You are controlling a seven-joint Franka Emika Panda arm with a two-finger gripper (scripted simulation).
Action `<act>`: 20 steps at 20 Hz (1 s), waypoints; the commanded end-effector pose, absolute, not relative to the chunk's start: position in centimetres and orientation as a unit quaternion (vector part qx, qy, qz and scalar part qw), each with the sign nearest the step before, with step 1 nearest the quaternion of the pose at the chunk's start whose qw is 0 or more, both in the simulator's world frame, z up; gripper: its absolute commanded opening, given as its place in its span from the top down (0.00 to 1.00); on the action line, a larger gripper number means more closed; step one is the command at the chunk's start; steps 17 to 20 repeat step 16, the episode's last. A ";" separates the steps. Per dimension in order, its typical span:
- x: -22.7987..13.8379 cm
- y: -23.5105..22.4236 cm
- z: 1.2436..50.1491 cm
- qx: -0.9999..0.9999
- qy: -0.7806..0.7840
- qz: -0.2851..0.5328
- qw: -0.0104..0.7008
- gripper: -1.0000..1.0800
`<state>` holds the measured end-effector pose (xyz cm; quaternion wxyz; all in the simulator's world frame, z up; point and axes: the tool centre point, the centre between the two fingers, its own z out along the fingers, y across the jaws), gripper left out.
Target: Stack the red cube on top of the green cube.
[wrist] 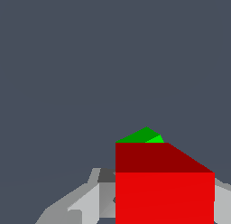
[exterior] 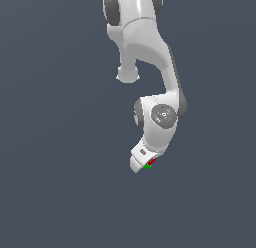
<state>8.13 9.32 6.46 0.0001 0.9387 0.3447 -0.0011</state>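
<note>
In the wrist view the red cube [wrist: 164,191] fills the foreground between my gripper's [wrist: 164,209] pale fingers [wrist: 90,203], which are shut on it. A corner of the green cube [wrist: 143,136] peeks out just past the red cube's far edge. In the exterior view my gripper [exterior: 145,165] hangs low under the white arm and hides most of both cubes. Only a sliver of the red cube [exterior: 152,161] shows there, directly against a speck of the green cube [exterior: 147,166]. I cannot tell whether the two cubes touch.
The white arm [exterior: 150,67] reaches down from the top of the exterior view. A plain dark grey-blue surface [exterior: 60,182] lies all around.
</note>
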 end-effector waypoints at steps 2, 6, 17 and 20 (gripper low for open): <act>8.3 8.5 5.9 0.938 0.346 0.000 0.000 1.00; 8.4 8.7 6.1 0.938 0.346 0.000 0.000 1.00; 8.4 8.7 6.1 0.938 0.346 0.000 0.000 0.04; 8.4 8.7 6.1 0.938 0.346 0.000 0.000 0.04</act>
